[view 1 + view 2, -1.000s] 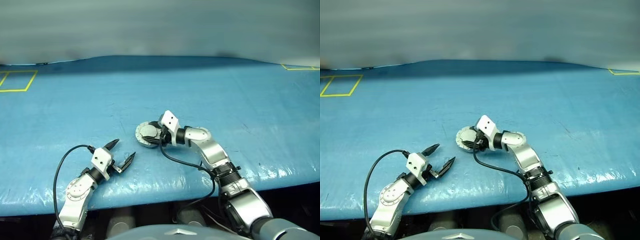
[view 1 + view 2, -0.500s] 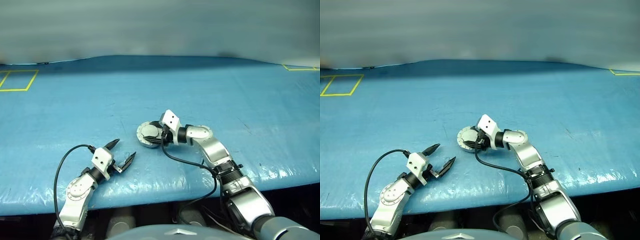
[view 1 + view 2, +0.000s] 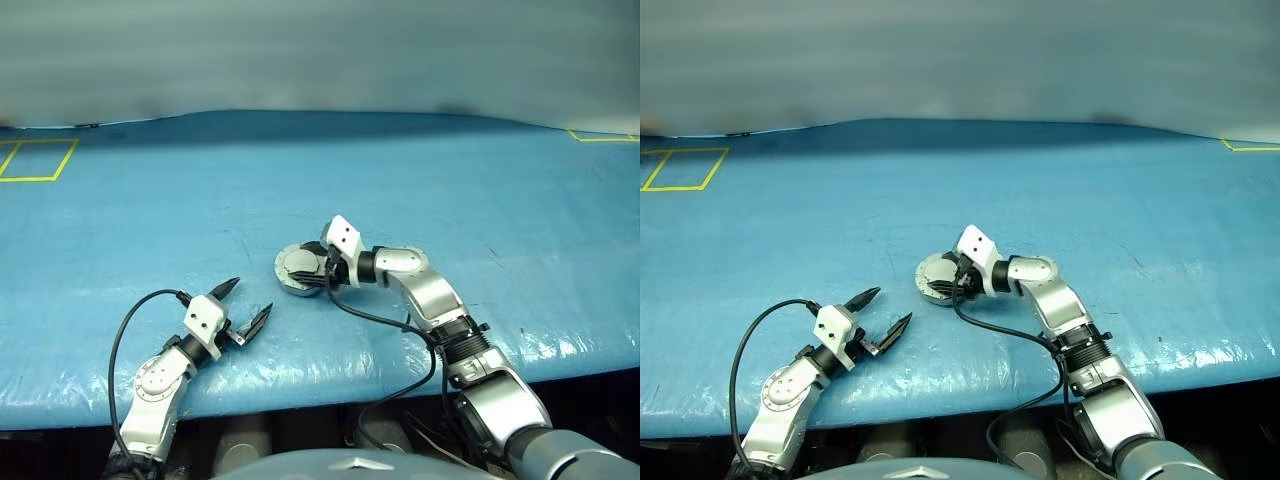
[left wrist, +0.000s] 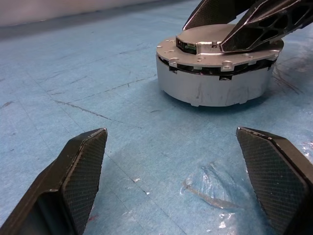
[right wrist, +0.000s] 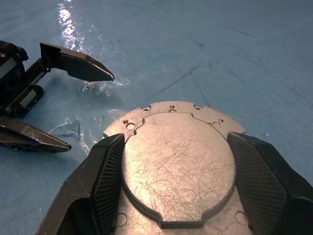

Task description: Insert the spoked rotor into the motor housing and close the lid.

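From our head view, the motor housing [image 3: 300,270] sits on the blue surface [image 3: 150,200], its lid down. Our left wrist view shows our left claw [image 4: 181,186] spread wide and empty. Our right wrist view shows our right claw [image 5: 176,186] resting parted on the scratched lid [image 5: 178,164]. We think it is hard, heavy, slippery metal; best gripped by its edge.

no legible text or markings

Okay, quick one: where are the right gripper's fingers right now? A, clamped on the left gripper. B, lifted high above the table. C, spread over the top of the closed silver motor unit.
C: the right gripper has its fingers spread across the lid of the motor housing.
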